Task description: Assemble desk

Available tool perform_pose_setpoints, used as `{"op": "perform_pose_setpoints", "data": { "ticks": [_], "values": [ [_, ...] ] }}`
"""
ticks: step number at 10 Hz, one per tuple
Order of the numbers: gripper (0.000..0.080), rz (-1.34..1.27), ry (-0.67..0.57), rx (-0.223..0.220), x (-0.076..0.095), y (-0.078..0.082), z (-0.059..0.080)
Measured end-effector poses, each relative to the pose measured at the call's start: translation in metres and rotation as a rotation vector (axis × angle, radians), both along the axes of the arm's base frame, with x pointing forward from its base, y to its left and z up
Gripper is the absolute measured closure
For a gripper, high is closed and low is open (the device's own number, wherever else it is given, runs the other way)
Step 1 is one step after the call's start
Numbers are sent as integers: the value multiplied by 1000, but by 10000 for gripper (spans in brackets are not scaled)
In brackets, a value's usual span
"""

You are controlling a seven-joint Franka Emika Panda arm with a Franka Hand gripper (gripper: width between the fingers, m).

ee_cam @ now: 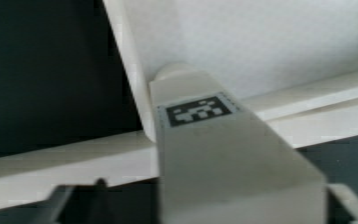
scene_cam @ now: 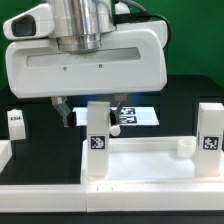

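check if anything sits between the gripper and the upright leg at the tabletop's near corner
Nothing visible does. The gripper hangs directly over the leg, with a finger on either side of its top. The wrist view shows only that leg between the fingers, against the tabletop.

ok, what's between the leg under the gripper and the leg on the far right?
Exterior view: bare tabletop between the gripper-side leg and the right leg, apart from one round socket close to the right leg.
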State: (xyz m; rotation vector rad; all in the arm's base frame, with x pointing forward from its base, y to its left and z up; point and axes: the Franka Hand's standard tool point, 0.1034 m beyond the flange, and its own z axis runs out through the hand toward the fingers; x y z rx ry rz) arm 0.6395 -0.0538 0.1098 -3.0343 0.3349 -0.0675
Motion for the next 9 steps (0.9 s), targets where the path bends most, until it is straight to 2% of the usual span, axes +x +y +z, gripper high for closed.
{"op": "perform_pose_setpoints", "data": {
  "ticks": [1,3,5,8,9],
  "values": [
    [491,-75,7,4,0,1,0],
    [515,-225,18,11,0,-1,-1],
    [515,-587,46,23,0,-3,-1],
    [515,-1207,111,125,-4,-12,-3],
    [514,-1243,118,124,-4,-11,-3]
  ]
}}
